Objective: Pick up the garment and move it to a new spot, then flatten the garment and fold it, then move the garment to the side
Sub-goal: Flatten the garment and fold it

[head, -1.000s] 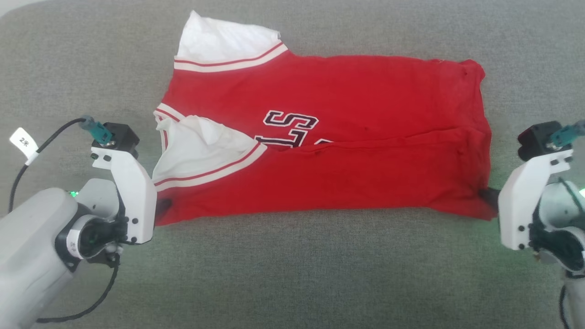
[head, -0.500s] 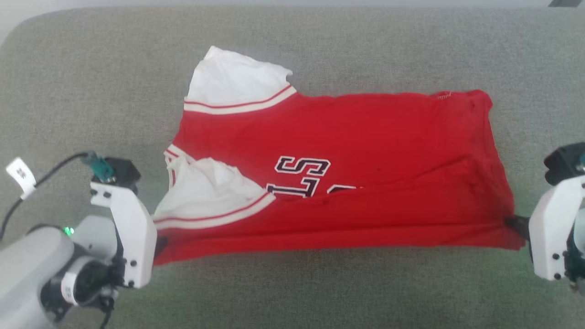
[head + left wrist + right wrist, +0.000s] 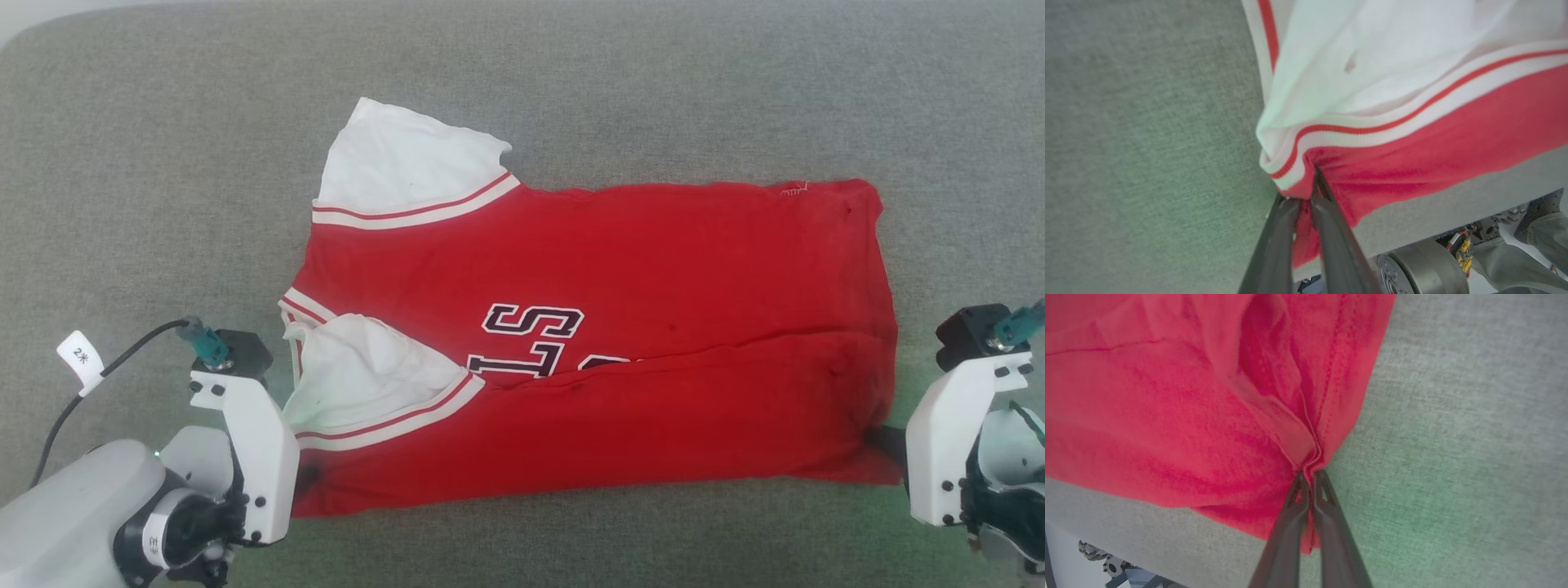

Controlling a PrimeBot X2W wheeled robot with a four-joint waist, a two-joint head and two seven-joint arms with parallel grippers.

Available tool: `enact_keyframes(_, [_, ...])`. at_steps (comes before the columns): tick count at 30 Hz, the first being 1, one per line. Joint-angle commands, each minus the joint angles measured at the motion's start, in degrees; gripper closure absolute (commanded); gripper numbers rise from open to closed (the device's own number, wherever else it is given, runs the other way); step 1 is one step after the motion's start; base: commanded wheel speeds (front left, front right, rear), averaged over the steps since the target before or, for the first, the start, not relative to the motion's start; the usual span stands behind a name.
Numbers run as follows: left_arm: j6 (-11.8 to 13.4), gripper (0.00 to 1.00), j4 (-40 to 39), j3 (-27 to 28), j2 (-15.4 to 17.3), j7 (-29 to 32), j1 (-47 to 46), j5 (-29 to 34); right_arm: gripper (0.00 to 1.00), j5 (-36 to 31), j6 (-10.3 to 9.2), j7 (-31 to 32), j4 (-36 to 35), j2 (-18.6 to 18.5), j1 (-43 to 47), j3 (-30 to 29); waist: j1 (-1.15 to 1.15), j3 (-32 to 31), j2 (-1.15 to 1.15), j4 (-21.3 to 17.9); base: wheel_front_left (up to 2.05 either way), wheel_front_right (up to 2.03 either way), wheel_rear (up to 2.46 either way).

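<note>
Garment (image 3: 653, 269) laid sideways on grey table (image 3: 163, 163), sleeves toward the left, hem toward the right. Red body; two white sleeves (image 3: 400, 163) edged in red-and-white striped trim. Dark, white-outlined print (image 3: 531, 335) half covered by the near edge, which is folded up over it. Left end effector (image 3: 1304, 196) pinched on the near sleeve-side corner. Right end effector (image 3: 1310, 477) pressed together on bunched hem at the near corner.
</note>
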Motion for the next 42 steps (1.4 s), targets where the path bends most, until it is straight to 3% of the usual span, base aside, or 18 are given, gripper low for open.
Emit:
enact_keyframes(1, [-0.53, 0.04, 2.36, -0.13, -1.31, -0.89, -0.41, 0.75, 0.22, -0.8, -0.04, -1.1, 1.68, 0.91, -0.81, 0.28, 0.0, 0.02, 0.0, -0.08, 0.0, 0.0, 0.0])
enact_keyframes(2, [-0.87, 0.0, 3.35, -0.14, -1.85, -1.01, -0.73, 0.71, 0.06, -1.11, -0.05, -1.5, 2.42, 1.1, -1.25, 0.27, 0.0, -0.02, 0.0, -0.13, 0.0, 0.0, 0.0])
enact_keyframes(3, [-1.26, 0.0, 4.07, -0.31, -2.12, -0.86, -1.03, 0.97, 0.0, -1.27, -0.05, -1.77, 3.03, 1.21, -1.46, 0.49, 0.0, -0.09, 0.0, -0.16, 0.0, 0.0, 0.0])
enact_keyframes(9, [-1.05, 0.0, 4.62, 0.83, -0.72, -0.04, -2.74, 0.88, 0.0, -1.02, -0.07, -3.48, 3.91, 1.06, -2.02, 0.51, 0.0, -0.97, 0.0, -0.55, 0.0, 0.0, 0.0])
enact_keyframes(15, [0.99, 0.0, -1.16, 2.1, 4.16, 1.95, -5.66, 2.38, 0.0, -0.5, -0.02, -6.4, -0.21, 0.83, -1.96, -0.41, 0.0, -2.06, 0.0, -1.61, 0.0, 0.0, 0.0])
enact_keyframes(21, [2.34, 0.0, -5.03, 3.56, 8.79, 4.35, -10.13, 5.29, 0.0, -0.75, -0.02, -15.53, -4.08, 0.86, -3.59, 0.44, 0.0, -2.6, 0.0, -4.39, 0.0, 0.0, 0.0])
enact_keyframes(24, [2.13, 0.0, -4.82, 4.17, 8.94, 5.09, -12.0, 5.31, 0.0, -1.45, -0.02, -20.24, -4.71, 0.83, -4.43, 1.09, 0.0, -2.58, 0.0, -5.75, 0.0, 0.0, 0.0])
enact_keyframes(29, [-0.23, 0.0, -0.86, 4.31, 7.87, 6.08, -16.92, 8.4, 0.0, -4.25, -0.02, -33.75, -4.5, 1.67, -7.03, 3.44, 0.0, -1.7, 0.0, -9.87, 0.0, 0.0, 0.0])
enact_keyframes(35, [-6.19, 0.0, 8.69, 4.93, 5.14, 3.69, -23.45, 11.47, 0.0, -7.26, -0.02, -47.39, -1.43, 4.22, -9.52, 5.37, 0.0, 0.4, 0.0, -15.21, 0.0, 0.0, 0.0])
enact_keyframes(42, [-10.46, 0.0, 21.39, 5.06, 2.5, 3.91, -29.13, 12.59, 0.0, -7.05, -0.02, -52.12, 3.43, 6.02, -11.19, 8.96, 0.0, 3.29, 0.0, -19.86, 0.0, 0.0, 0.0])
